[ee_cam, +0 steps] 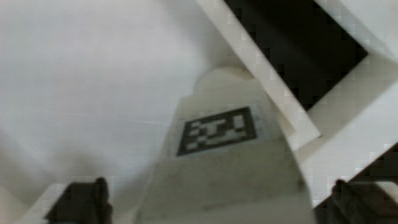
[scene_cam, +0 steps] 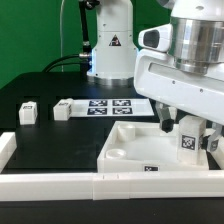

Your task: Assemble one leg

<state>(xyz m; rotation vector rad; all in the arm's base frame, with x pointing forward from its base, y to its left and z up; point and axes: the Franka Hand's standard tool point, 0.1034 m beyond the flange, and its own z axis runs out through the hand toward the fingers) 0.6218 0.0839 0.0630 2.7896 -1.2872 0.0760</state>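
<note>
My gripper [scene_cam: 188, 132] hangs at the exterior view's right, over the right part of the large white panel [scene_cam: 140, 150]. It is open around a leg [scene_cam: 187, 148], a small white post whose square marker faces the camera. The leg's lower end is at the panel's right corner; I cannot tell if it touches. In the wrist view the leg [ee_cam: 231, 150] runs away from the camera between the two dark fingertips [ee_cam: 80, 203], over the white panel [ee_cam: 89, 80]. Two more legs [scene_cam: 27, 113] [scene_cam: 62, 110] lie on the black table at the left.
The marker board [scene_cam: 110, 105] lies flat behind the panel at the table's middle. A white rail [scene_cam: 60, 183] runs along the front edge, with a side rail running back at the left. The robot base [scene_cam: 110, 40] stands at the back.
</note>
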